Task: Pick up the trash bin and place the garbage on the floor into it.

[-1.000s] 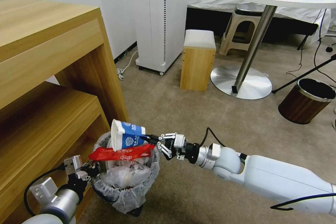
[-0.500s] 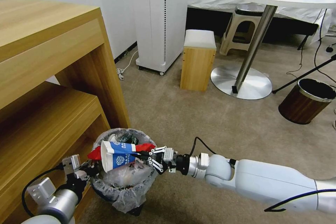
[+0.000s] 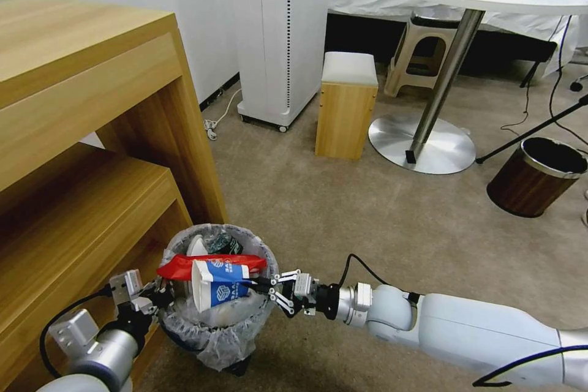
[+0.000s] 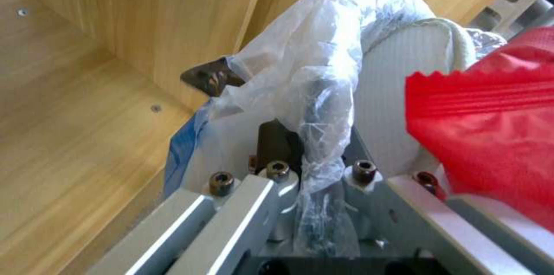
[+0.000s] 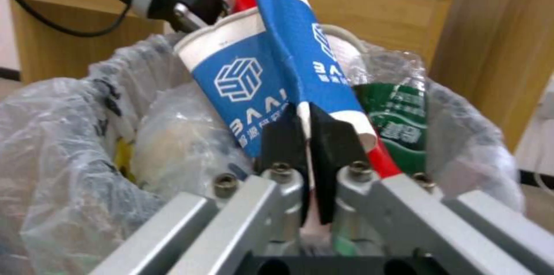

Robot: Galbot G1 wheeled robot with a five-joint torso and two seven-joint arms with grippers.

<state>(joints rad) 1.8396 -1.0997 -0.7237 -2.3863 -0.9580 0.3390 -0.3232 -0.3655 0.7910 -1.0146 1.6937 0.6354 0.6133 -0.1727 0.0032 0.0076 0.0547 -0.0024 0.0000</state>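
Your right hand (image 3: 264, 286) is clamped on the squashed base of the blue-and-white paper cup (image 3: 219, 282), gripping the flattened paper edge between its pads. The cup sits directly ahead of that hand, over the mouth of the trash bin (image 3: 214, 331). Its long axis runs straight out from the fingertips, roughly level, with the open white rim pointing away from the hand toward your left hand (image 3: 160, 297) on the bin's far side. A red wrapper (image 3: 208, 264) lies across the bin just beyond the cup, and a green-labelled bottle (image 5: 398, 123) stands beside it inside the liner. Your left hand is closed on the bin's rim and its crinkled bag (image 4: 311, 76), holding the bin beside the wooden shelf unit (image 3: 79, 153). Judging by this, the cup only needs releasing, as it hangs above the other litter.
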